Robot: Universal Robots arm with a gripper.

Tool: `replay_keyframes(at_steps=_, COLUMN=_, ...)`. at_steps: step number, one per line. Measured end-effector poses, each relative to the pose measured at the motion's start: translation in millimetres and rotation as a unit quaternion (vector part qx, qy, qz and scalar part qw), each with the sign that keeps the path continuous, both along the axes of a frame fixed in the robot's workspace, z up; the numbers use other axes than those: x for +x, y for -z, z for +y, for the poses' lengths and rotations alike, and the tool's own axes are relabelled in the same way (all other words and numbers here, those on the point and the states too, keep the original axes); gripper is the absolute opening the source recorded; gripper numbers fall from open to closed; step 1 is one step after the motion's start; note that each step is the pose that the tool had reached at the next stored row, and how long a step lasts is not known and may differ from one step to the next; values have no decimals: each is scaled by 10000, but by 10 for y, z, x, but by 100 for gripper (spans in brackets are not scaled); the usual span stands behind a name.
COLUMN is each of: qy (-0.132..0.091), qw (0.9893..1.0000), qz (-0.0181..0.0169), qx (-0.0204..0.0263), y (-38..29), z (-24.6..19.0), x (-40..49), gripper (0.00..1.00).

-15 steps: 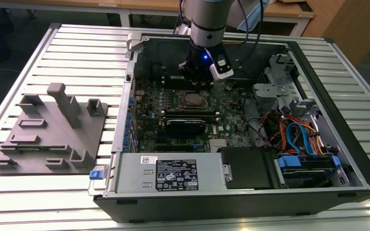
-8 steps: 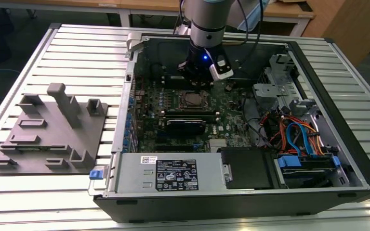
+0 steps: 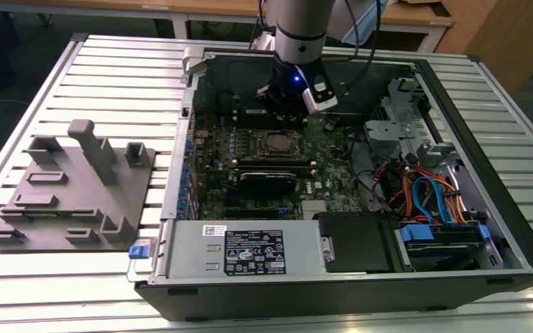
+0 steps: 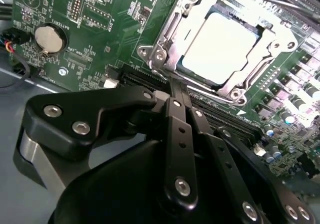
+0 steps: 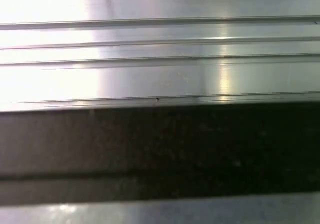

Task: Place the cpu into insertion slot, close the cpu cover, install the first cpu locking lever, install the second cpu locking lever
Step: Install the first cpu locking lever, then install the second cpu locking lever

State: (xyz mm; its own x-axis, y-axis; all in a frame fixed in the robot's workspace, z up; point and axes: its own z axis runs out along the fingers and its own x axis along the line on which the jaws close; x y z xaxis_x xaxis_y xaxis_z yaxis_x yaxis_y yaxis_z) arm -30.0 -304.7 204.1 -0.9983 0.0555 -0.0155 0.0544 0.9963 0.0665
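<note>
Toward the exterior view's twelve o'clock from the insertion slot (image 3: 257, 144), the near-vertical arm's (image 3: 299, 35) shadowed gripper (image 3: 285, 111) hangs pressed together, empty; the cpu (image 4: 220, 48), glare-whitened in the second wrist view, lies within the cpu cover (image 4: 172, 28).

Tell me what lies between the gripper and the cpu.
In the second wrist view, the silvery edge of the cpu cover lies between the gripper and the cpu; a long black connector runs there too.
</note>
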Motion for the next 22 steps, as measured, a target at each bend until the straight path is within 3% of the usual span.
replay_keyframes(at_steps=6, qy=0, qw=10000, qz=0, qx=-36, y=3, z=-26, x=0, gripper=10)
replay_keyframes(at_steps=22, qy=0, qw=10000, qz=0, qx=-41, y=6, z=-32, x=0, gripper=10)
